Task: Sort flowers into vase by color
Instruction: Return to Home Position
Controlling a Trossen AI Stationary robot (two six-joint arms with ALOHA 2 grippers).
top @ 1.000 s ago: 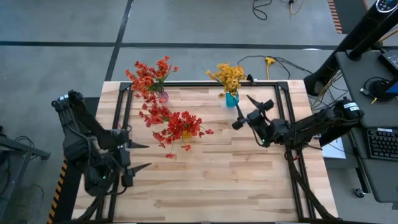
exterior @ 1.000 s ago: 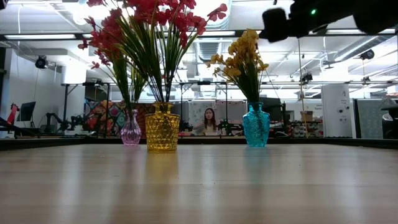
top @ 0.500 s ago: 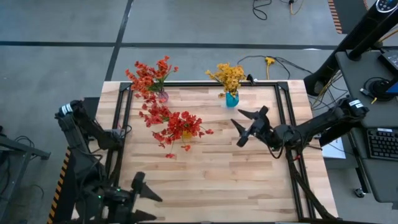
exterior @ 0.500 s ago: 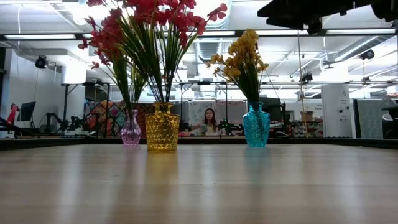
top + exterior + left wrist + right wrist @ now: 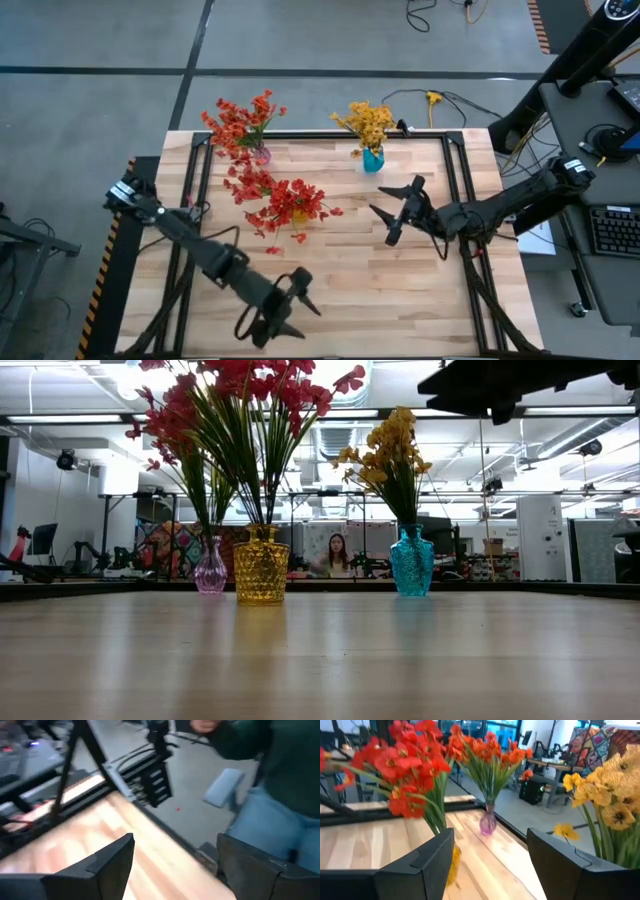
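Note:
Three vases stand on the far half of the wooden table. A pink vase (image 5: 262, 155) and a yellow vase (image 5: 300, 213) hold red-orange flowers (image 5: 285, 200). A blue vase (image 5: 373, 158) holds yellow flowers (image 5: 368, 122). My left gripper (image 5: 296, 312) hangs open over the table's near edge, far from the vases, with nothing between its fingers (image 5: 100, 865). My right gripper (image 5: 383, 222) is open and empty above the table, right of the yellow vase and nearer than the blue one. It faces the red flowers (image 5: 415, 760) and the pink vase (image 5: 488, 822).
Black frame rails (image 5: 455, 180) run along the table's left, right and far edges. Bare wood (image 5: 380, 290) lies across the near half. A person in jeans (image 5: 270, 820) sits just beyond the table's edge in the left wrist view. Another person (image 5: 333, 555) sits far behind.
My left gripper has swung from the table's left edge down to the near edge and then right toward its middle, sinking and turning as it went. It has stayed open. My right gripper has rolled and drifted slightly toward the near edge. Vases and flowers have kept still.

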